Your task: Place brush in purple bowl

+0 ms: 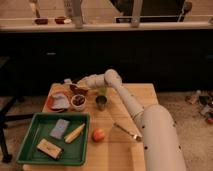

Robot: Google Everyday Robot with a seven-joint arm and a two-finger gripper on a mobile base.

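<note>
My gripper [75, 83] is at the back left of the wooden table [120, 150], at the end of the white arm [125, 100] that reaches in from the lower right. It hovers just above a dark purple-red bowl [79, 90]. A small pale object [66, 80] shows at the gripper's tip; I cannot tell whether it is the brush or whether it is held. A thin long-handled utensil [127, 131] lies on the table to the right of the middle.
A reddish plate [58, 102], a small white bowl [78, 102] and a metal cup [101, 103] stand close below the gripper. A green tray [30, 145] at the front left holds a grey sponge, a yellow item and a tan block. An orange fruit [99, 135] lies beside it.
</note>
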